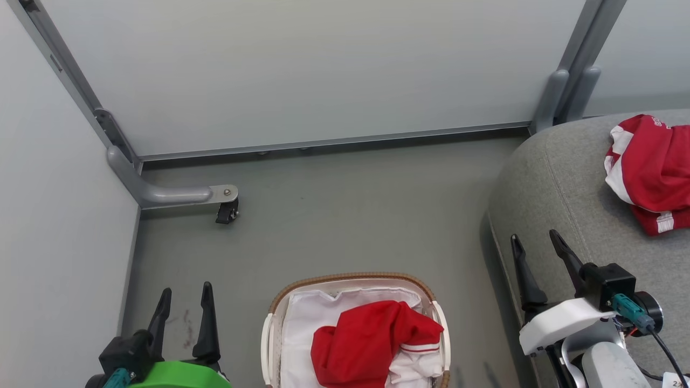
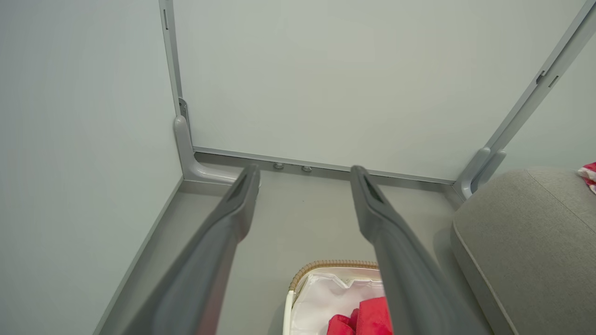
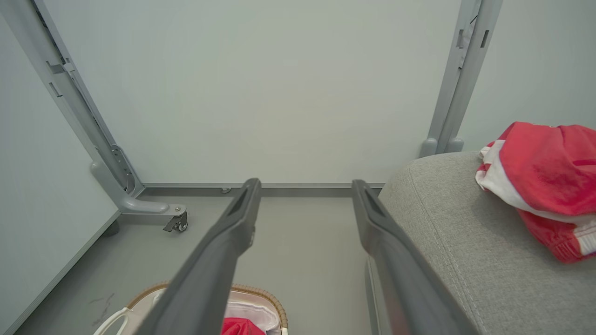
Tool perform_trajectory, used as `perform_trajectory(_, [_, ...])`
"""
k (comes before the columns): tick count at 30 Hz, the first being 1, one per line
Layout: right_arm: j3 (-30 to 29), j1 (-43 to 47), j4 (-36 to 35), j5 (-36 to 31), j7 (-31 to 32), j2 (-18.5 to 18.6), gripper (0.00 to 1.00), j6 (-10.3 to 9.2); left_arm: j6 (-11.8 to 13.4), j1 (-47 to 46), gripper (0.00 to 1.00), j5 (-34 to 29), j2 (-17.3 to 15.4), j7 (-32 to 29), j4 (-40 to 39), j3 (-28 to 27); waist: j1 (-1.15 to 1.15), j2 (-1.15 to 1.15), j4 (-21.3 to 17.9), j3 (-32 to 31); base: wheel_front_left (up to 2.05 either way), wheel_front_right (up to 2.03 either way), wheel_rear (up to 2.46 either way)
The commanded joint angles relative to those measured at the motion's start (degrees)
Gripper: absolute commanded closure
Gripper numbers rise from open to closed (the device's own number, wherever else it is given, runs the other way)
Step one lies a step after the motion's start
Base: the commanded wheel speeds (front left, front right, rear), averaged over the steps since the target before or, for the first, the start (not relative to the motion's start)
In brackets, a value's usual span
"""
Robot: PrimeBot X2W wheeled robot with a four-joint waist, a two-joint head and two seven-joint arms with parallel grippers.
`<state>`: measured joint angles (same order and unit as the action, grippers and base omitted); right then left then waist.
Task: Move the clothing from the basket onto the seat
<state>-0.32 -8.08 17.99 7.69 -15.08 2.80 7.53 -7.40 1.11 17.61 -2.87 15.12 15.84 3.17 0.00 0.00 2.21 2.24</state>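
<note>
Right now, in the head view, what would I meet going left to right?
The left gripper → basket with red clothing inside → right gripper → red garment on the seat.

Qty: 2 red garments (image 1: 372, 345) (image 1: 655, 167), 1 basket (image 1: 350, 277), 1 seat (image 1: 560, 183), 2 pincers (image 1: 186, 288) (image 1: 535, 235).

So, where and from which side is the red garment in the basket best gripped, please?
Probably the raised fold atop the bright red fabric garment, from above: walls of the oval white perforated plastic basket block the sides, and that bunched ridge suits a pinch.
</note>
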Motion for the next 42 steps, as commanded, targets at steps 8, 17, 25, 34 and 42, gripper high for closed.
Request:
perform_trajectory(8, [0.12, 0.15, -0.04, 0.35, -0.14, 0.19, 0.00, -0.08, -0.15, -0.34, 0.00, 0.02, -0.04, 0.05, 0.22, 0.25, 0.00, 0.00, 0.02, 0.39, 0.00, 0.00, 0.00])
perform_trajectory(17, [0.19, -0.97, -0.72, -0.18, -0.14, 0.19, 0.00, -0.08, -0.15, -1.82, 0.00, -0.60, -0.04, 0.05, 0.31, 1.27, 0.00, 0.00, -0.36, 2.34, 0.00, 0.00, 0.00])
perform_trajectory(25, [-0.32, -5.28, -2.22, -2.04, -0.14, 0.18, 0.00, -0.08, -0.15, -10.10, 0.00, -2.94, -0.04, 0.05, 4.12, 7.23, 0.00, 0.00, -2.02, 10.22, 0.00, 0.00, 0.00])
perform_trajectory(34, [-0.11, -10.82, -4.46, -3.78, -0.14, 0.17, 0.00, -0.08, -0.15, -23.03, 0.00, -2.54, -0.11, 0.05, 13.85, 18.18, 0.00, 0.00, -5.82, 21.74, 0.00, 0.00, 0.00])
perform_trajectory(42, [1.28, -15.45, -7.51, -2.45, -0.14, 0.14, 0.00, -0.08, -0.15, -30.82, 0.00, -3.61, -0.20, 0.04, 23.42, 26.16, 0.00, 0.00, -10.58, 32.05, 0.00, 0.00, 0.00])
